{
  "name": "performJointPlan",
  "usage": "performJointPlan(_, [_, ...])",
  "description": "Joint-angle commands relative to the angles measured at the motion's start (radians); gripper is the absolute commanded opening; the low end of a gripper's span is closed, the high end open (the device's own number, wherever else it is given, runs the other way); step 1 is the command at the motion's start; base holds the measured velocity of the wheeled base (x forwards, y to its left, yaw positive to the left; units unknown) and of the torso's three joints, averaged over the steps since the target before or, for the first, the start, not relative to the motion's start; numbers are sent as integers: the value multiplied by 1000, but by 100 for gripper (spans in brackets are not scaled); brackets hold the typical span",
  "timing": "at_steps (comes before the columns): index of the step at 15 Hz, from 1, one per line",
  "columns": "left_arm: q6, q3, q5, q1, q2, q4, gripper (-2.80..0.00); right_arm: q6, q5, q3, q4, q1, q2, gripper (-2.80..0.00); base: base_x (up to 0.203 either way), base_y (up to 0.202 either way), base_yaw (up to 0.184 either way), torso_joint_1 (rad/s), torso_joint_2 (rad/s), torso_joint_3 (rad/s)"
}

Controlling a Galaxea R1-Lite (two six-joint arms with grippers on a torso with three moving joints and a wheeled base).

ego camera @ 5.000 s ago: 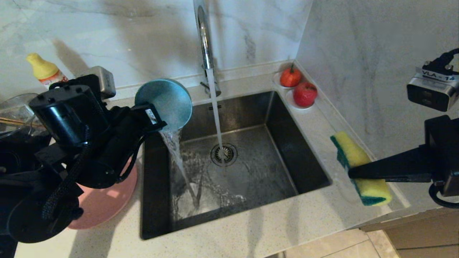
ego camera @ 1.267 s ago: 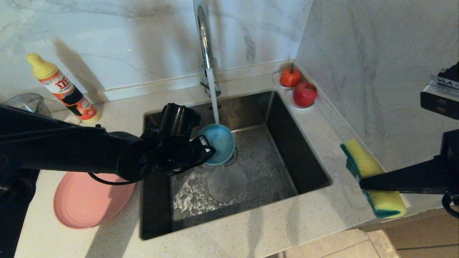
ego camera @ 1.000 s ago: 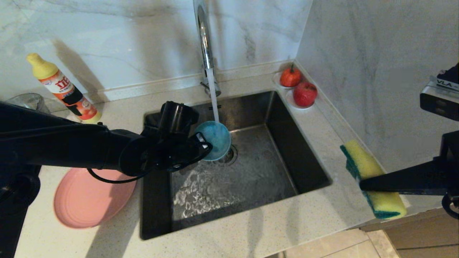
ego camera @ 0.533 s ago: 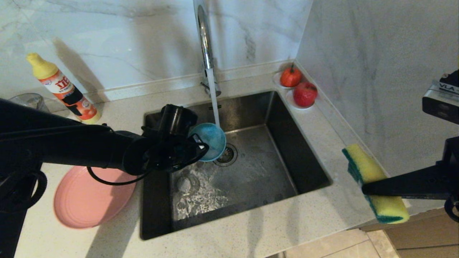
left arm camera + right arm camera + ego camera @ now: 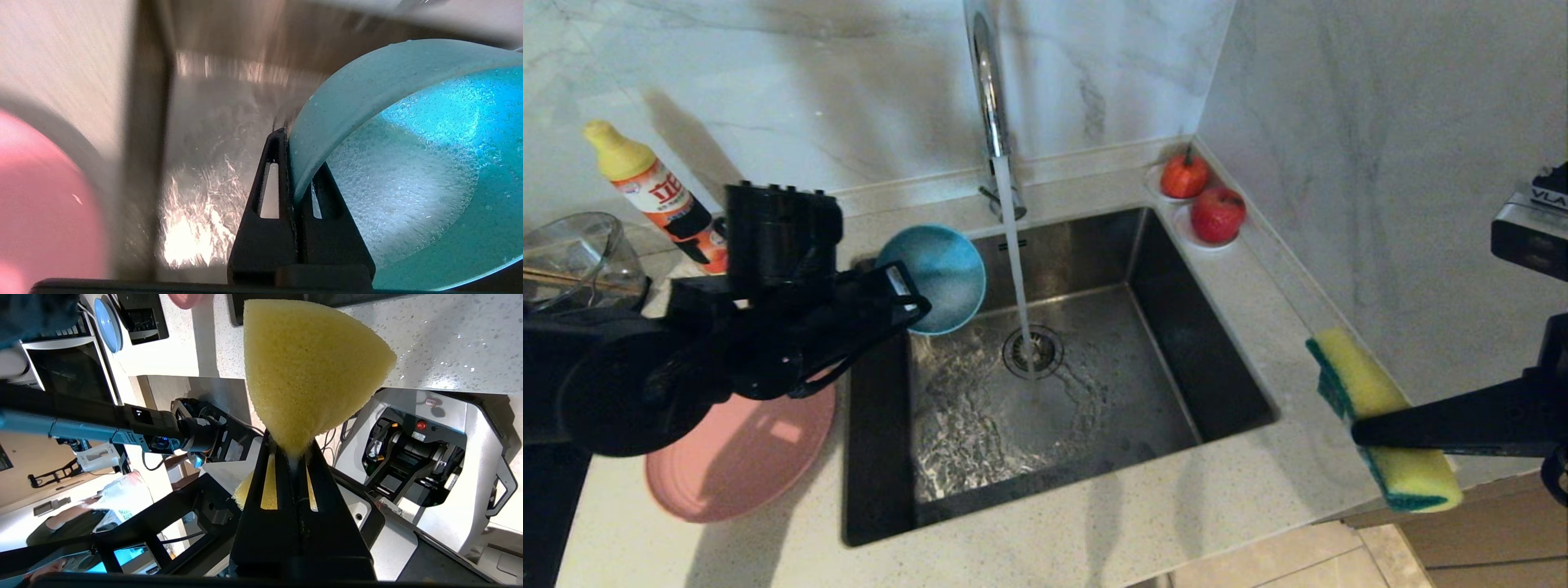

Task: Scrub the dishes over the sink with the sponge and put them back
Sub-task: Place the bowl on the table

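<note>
My left gripper [image 5: 913, 300] is shut on the rim of the teal-blue bowl [image 5: 939, 273], holding it tilted in the air above the back left corner of the sink [image 5: 1176, 327]. In the left wrist view one of the fingers [image 5: 269, 183] lies outside the wet bowl [image 5: 408, 143] wall and the other inside. The pink plate [image 5: 743, 457] lies on the counter left of the sink, partly hidden by my left arm. My right gripper [image 5: 1360, 430] is shut on the waist of the yellow sponge [image 5: 1372, 416], held over the counter's right edge; the sponge [image 5: 306, 367] fans out beyond the gripper [image 5: 288, 449].
Water runs from the chrome tap [image 5: 988, 82] onto the drain strainer [image 5: 1033, 351]. A detergent bottle [image 5: 654, 196] and a clear glass bowl [image 5: 572, 257] stand back left. Two red fruits [image 5: 1201, 196] sit at the sink's back right corner, beside the marble wall.
My left arm has lifted the bowl out from under the water stream, up and to the left. The right arm with the sponge has barely moved.
</note>
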Motion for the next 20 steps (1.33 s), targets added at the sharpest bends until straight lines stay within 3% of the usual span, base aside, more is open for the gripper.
performJointPlan(1, [147,118,3,5,-139,-243,-280,5,2,-4,4,1,-10,-280,0,0,0,0,0,0])
performJointPlan(6, [395,272,-15,4,-147,-705,-280,6,1,1,6,1,-5,-280,0,0,0,0,0,0])
performJointPlan(8, [518,303,-32,1,-148,-815,-280,5,0,1,7,1,-1,-280,0,0,0,0,0,0])
performJointPlan(9, [551,323,-54,1,-147,-861,-280,6,0,-1,7,1,3,-280,0,0,0,0,0,0])
performJointPlan(14, [623,356,-112,0,-148,-999,-280,6,0,1,7,1,13,-280,0,0,0,0,0,0])
performJointPlan(18, [741,353,-161,-4,-187,-1059,-280,6,-3,-6,11,2,15,-280,0,0,0,0,0,0])
performJointPlan(20, [761,347,-192,-5,-226,-1077,-280,6,-3,-1,12,1,17,-280,0,0,0,0,0,0])
